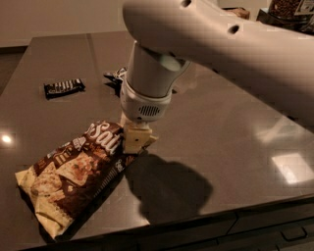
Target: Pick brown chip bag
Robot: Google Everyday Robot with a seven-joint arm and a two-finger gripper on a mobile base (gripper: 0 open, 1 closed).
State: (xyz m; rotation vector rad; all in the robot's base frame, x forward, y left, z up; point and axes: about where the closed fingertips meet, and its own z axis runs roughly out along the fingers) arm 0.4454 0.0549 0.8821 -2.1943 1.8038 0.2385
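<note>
The brown chip bag (73, 179) lies on the dark table (235, 122) near the front left, with white "Salt" lettering at its upper right end. My gripper (136, 140) hangs straight down from the big white arm (221, 44) and rests at that upper right end of the bag, touching it beside the lettering. The bag's pale lower left end reaches close to the table's front edge.
A small black candy bar (64, 88) lies at the far left. A dark-blue chip bag (114, 77) shows partly behind my arm. Some containers (289, 10) stand at the back right. The table's front edge (206, 215) runs just below the bag.
</note>
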